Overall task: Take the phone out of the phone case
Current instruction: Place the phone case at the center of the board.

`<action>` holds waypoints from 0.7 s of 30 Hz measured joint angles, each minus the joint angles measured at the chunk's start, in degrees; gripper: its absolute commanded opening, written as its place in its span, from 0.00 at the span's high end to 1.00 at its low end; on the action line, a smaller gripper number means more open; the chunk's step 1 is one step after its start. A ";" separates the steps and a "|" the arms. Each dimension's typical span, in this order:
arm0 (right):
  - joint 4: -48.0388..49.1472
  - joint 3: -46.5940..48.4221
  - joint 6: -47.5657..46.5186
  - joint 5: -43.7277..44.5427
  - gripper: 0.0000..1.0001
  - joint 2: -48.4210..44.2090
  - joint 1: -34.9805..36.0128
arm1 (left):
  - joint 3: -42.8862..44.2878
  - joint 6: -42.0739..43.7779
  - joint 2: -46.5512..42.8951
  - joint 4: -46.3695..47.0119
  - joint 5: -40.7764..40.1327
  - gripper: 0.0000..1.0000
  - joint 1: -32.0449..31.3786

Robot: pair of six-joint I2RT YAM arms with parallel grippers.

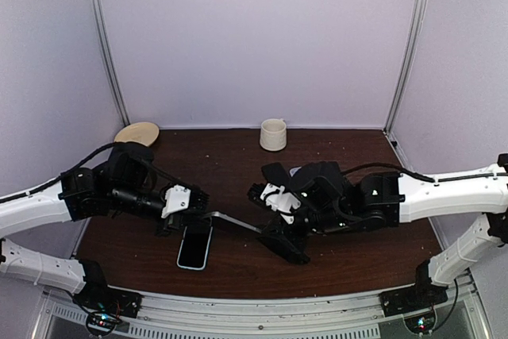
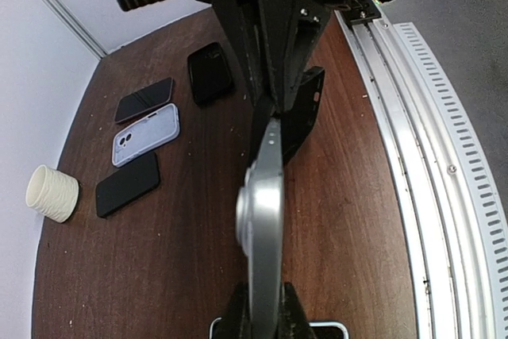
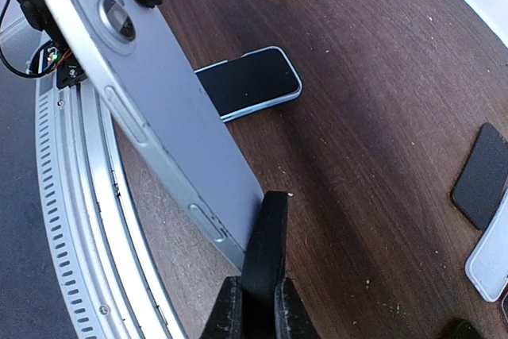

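Dark wood table, both arms reaching in toward the middle. Pale blue phone is held off the table between them, camera lenses and side buttons showing. Left gripper is clenched on one end, right gripper is clamped on a black phone case. Can't tell if a thin case wraps it or if it's bare.

Black phone case is held in the right gripper and looks empty. Second phone lies screen up on the table under the left gripper. Cup and wooden disc are at the back, well apart.

Step, as a judgement: two-handed separation, at or just past the pull. Next move: if a shell is on, one side pins its rim while the other slides the phone out straight. If bare, lower it flat before letting go.
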 measured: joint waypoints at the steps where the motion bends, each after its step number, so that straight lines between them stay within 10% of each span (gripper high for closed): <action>1: -0.66 -0.04 0.66 0.09 1.00 -0.42 -0.20 | 0.00 0.00 -0.04 0.22 -0.07 1.00 0.00; 21: -6.27 -7.06 14.19 -12.83 1.00 -5.33 -22.82 | 0.04 -2.21 -0.76 6.27 -11.93 1.00 3.37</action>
